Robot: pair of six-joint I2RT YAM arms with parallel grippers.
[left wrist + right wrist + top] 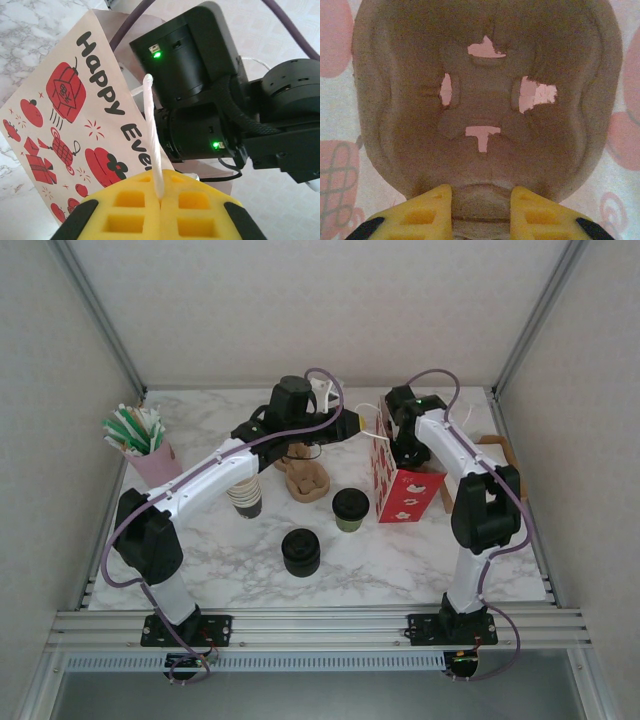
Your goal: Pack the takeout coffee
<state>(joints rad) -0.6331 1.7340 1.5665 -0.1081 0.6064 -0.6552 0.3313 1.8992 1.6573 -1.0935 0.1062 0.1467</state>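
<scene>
Packing looks to be at an early stage, and the drink itself is not yet in. The left end effector (160, 197) is closed tight on the white string handle (151, 135) of the printed paper bag (60, 115), lifting that handle up just in front of its yellow pads. The right end effector (481, 195) is partly closed, pinching the near rim of a brown pulp cup carrier (485, 65). The pink-tinted paper with faint red prints behind the carrier suggests it is being lowered inside the bag. The takeout coffee (350, 506), greenish with a black lid, stands upright on the counter (400, 565). It is outside the bag, just beside the bag's left wall, nearer the arm bases than either end effector and below the left one in the overhead view. What is left, by my reading, is to seat the carrier, release it, pick up the coffee and set it into the bag. Farther to the left of the left end effector sit a second brown carrier (306, 480), a stack of lidless cups (245, 498) and a pink cup of straws (145, 455). A squat black stack of lids (301, 551) is closer to the bases. The counter is white marble-patterned, and plain pale panels in an aluminium frame enclose it.
</scene>
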